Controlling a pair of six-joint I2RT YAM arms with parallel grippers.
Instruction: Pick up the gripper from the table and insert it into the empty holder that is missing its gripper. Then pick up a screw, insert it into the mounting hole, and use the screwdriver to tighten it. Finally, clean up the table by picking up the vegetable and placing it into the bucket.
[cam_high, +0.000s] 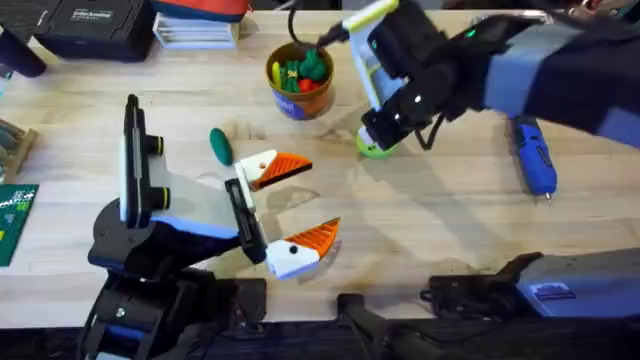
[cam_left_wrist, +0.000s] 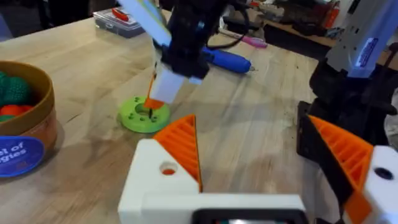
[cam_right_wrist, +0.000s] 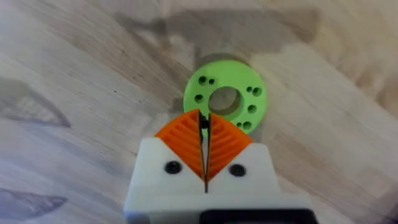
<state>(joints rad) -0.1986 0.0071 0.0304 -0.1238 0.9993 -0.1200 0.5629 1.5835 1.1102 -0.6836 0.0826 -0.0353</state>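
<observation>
The big wooden bench (cam_high: 450, 210) holds everything. The right arm reaches far across it so the right gripper (cam_high: 385, 125) can point straight down at the flat green disc (cam_high: 375, 148), most likely to work at the disc's little holes. The left gripper (cam_high: 290, 208) lies low near its own base with its two orange-tipped fingers spread wide apart, holding nothing, so it stays out of the way. The bucket (cam_high: 276, 72) stands at the back, near the disc, with bright toy pieces inside. The blue screwdriver (cam_high: 533, 155) lies flat by itself on the right side. The dark green vegetable (cam_high: 220, 145) lies on the bare wood between the bucket and the left gripper, not yet put away. From above, the right gripper hides its own tips. Its wrist camera shows the two orange pads pressed together over the disc (cam_right_wrist: 225, 96), with a tiny dark bit (cam_right_wrist: 203, 123) at the tip. I cannot tell if that is a screw.
</observation>
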